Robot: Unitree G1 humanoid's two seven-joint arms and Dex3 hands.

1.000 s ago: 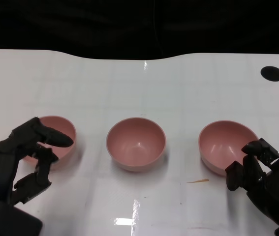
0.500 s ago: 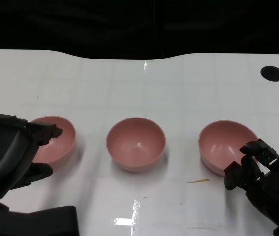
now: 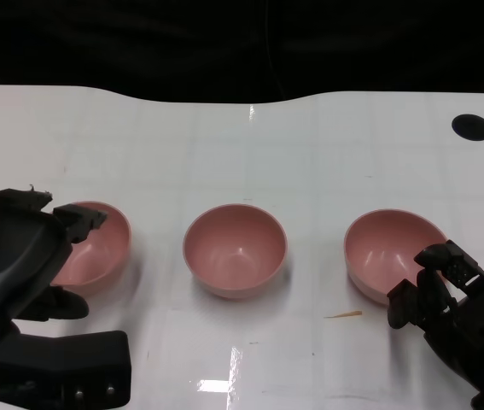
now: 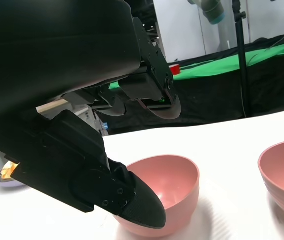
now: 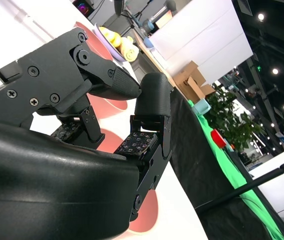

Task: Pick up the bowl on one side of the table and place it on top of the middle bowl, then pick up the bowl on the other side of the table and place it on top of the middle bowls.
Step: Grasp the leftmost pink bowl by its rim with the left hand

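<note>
left hand at the left bowl, right hand by the right bowl

the left hand sits at the near left of the table, its black shell covering the left side of the left bowl. in the left wrist view one finger lies low against the near outer wall and rim of that bowl, while the upper fingers reach out above the bowl's opening without touching it. the fingers are apart around the rim and are not closed on it. the bowl stands upright on the table, so the hand holds nothing.

the right hand is at the near right, just beside the near right edge of the right bowl. its fingers are curled inward with nothing between them; the right wrist view shows the fingertips bent close toward one another, with pink bowls only in the background behind them. whether the hand touches the bowl's wall i cannot tell.

the middle bowl stands upright between the other two, well apart from each, with nothing stacked in it. all three are pink and sit in a row on the white table. a small tan sliver lies on the table near the right bowl, and a black round hole shows at the far right of the tabletop.
</note>
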